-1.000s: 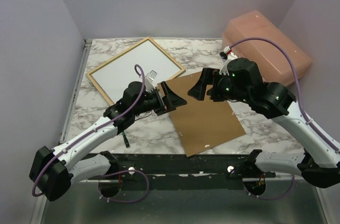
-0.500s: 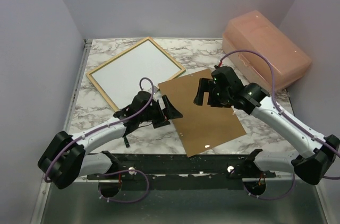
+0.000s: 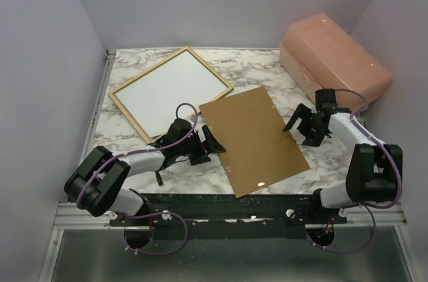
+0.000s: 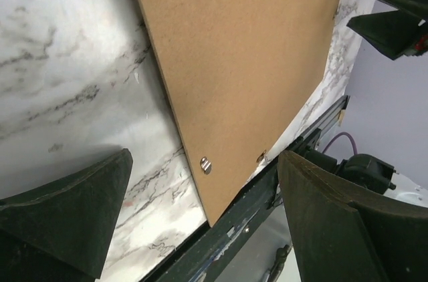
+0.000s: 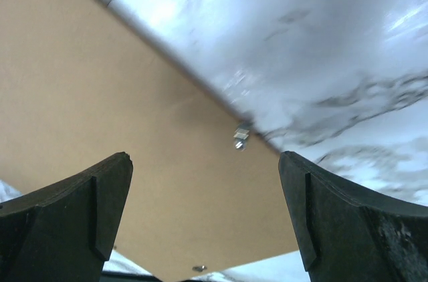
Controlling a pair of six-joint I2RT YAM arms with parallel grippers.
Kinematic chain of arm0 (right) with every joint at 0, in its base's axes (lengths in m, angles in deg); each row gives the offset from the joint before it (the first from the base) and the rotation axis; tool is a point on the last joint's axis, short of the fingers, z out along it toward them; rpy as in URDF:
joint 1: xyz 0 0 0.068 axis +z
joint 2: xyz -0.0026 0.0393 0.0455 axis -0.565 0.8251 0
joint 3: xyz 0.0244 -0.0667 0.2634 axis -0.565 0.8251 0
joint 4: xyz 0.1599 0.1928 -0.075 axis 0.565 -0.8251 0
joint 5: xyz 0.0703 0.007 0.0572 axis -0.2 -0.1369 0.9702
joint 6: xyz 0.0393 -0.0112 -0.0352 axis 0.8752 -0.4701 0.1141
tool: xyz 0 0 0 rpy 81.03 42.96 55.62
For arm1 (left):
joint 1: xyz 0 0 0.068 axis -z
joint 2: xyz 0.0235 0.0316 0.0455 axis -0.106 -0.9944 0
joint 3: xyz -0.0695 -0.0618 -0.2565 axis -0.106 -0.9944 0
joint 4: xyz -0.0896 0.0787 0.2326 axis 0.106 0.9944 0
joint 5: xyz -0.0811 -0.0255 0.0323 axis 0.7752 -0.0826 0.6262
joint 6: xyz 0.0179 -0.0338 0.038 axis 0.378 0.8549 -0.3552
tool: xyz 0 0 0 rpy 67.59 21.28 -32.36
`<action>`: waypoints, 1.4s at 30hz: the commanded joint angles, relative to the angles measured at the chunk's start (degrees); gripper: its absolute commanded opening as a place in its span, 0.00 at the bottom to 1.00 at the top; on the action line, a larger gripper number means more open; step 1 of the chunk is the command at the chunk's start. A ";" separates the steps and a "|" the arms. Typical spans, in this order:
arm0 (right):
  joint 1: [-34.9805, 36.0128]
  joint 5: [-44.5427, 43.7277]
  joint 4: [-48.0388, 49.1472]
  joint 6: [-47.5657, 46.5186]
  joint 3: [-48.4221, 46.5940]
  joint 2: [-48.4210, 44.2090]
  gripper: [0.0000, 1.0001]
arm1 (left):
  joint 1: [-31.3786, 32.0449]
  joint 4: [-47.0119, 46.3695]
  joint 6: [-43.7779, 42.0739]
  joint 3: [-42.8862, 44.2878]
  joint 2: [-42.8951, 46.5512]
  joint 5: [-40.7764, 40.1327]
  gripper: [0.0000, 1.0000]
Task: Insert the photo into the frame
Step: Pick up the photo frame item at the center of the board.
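Gaping empty, the left claw (image 3: 208,147) is lowered at the brown board's left edge and the right claw has moved off the board. The photo (image 3: 170,88) is lying white-side-up inside the frame (image 3: 128,117), upper left.

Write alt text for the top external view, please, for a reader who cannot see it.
A brown backing board lies at an angle on the marble table, the open left gripper at its left edge and the open right gripper at its right edge. A wood frame filled with white lies far left; a pink box sits far right.
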 commanded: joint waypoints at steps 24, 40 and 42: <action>-4.37 28.47 19.29 -4.48 4.12 19.30 0.96 | -3.45 -18.05 -5.89 2.76 -16.19 5.73 0.81; -4.32 35.71 17.46 -3.43 14.01 9.84 0.96 | -2.88 -12.52 -1.80 -1.02 7.24 4.18 0.73; -4.33 36.45 17.36 -3.34 14.78 8.52 0.96 | -2.63 -8.71 -1.89 -0.31 11.65 3.45 0.73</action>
